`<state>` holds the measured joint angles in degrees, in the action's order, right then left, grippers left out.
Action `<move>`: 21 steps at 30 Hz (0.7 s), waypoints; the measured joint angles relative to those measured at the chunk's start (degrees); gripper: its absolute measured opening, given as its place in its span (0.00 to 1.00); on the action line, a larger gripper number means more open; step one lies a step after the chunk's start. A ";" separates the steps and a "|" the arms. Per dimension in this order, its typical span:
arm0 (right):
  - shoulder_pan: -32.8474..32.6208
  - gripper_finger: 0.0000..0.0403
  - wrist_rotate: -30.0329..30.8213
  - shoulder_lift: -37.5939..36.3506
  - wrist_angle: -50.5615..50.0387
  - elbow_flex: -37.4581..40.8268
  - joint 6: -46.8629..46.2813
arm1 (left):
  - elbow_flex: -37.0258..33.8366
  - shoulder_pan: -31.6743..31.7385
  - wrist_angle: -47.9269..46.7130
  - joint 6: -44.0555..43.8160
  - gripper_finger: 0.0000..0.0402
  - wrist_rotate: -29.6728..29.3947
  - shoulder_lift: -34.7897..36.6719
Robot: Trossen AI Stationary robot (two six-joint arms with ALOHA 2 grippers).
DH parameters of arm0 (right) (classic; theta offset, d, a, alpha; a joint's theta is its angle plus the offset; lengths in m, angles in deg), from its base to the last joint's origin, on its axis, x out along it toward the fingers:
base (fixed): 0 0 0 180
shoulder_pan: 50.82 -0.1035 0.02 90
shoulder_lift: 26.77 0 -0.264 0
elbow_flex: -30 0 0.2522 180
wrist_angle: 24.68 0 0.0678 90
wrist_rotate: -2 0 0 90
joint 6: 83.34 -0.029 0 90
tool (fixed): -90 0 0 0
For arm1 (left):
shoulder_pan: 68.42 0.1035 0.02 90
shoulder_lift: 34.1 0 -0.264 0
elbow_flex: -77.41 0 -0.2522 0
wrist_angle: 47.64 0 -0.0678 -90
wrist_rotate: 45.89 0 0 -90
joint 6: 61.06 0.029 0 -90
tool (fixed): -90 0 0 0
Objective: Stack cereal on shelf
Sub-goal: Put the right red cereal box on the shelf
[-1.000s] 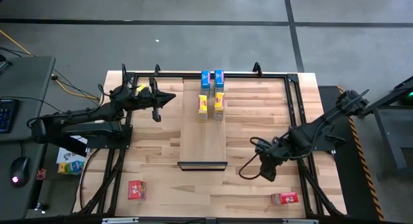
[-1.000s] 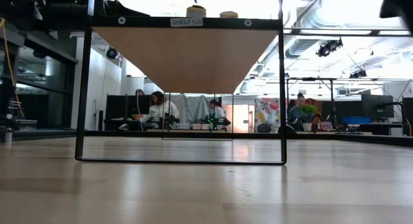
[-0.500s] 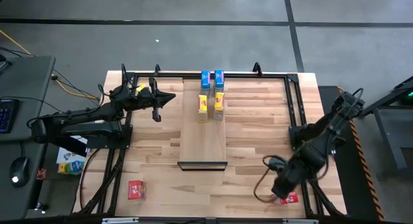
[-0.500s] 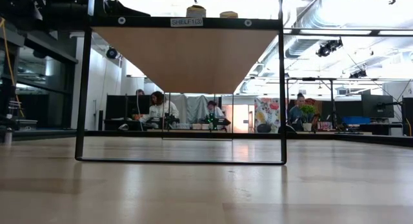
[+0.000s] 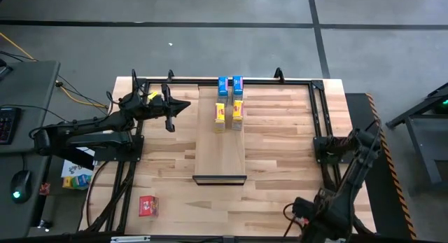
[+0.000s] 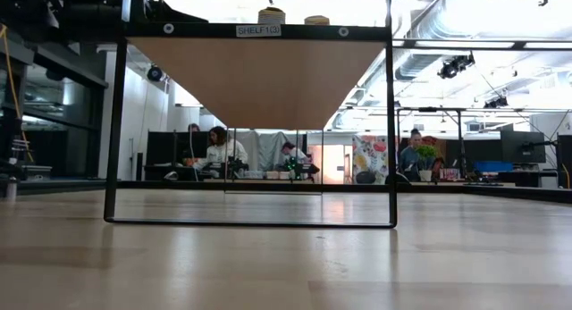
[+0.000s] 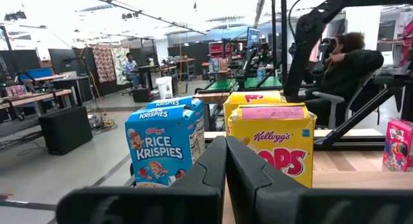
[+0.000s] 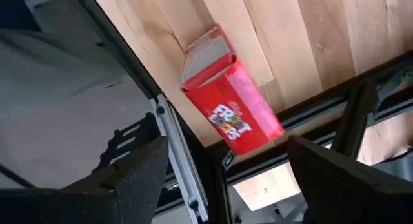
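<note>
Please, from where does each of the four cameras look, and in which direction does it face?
High view: above the table, facing straight down; both arms show, left hand over the table's far left.
Low view: at tabletop height, facing across to the shelf; left arm shows at top left.
Left wrist: behind shut fingers, facing blue cereal.
Right wrist: above red cereal box, open fingers.
Shared: high and left wrist views both show yellow boxes.

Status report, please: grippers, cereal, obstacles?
Right gripper open over red box, not gripping. Left gripper shut, idle. Four boxes on shelf. Nothing blocking.
</note>
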<state>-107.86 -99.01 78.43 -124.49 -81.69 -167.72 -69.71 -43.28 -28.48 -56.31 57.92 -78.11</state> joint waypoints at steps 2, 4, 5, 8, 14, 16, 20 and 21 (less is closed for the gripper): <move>-0.02 0.77 -0.27 1.69 -0.85 0.02 2.21 | 0.00 0.00 0.13 0.42 0.00 -0.09 0.00; -0.02 0.77 -1.46 2.97 -3.14 0.07 4.67 | 0.00 0.00 0.45 0.74 0.00 -0.16 0.00; 0.00 0.77 -1.87 3.42 -4.11 0.07 5.67 | 0.00 0.00 0.51 0.90 0.00 -0.16 0.00; -0.02 0.77 -0.58 4.01 -3.87 0.09 7.78 | 0.00 -0.02 0.49 0.93 0.00 -0.16 -0.02; -0.02 0.77 1.87 3.99 -3.99 0.09 8.89 | 0.02 -0.02 0.43 1.08 0.00 -0.16 -0.02; -0.02 0.77 2.22 3.99 -3.95 0.11 8.65 | 0.02 -0.02 0.43 1.01 0.00 -0.14 -0.02; -0.02 0.77 2.45 4.01 -3.41 0.13 8.57 | 0.02 -0.02 0.41 0.91 0.00 -0.14 -0.02; -0.02 0.77 2.43 4.09 -3.17 0.13 8.57 | 0.02 -0.02 0.40 0.90 0.00 -0.14 -0.02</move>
<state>-107.88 -96.58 82.52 -127.66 -81.56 -159.15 -69.69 -43.29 -28.08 -55.41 57.78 -78.13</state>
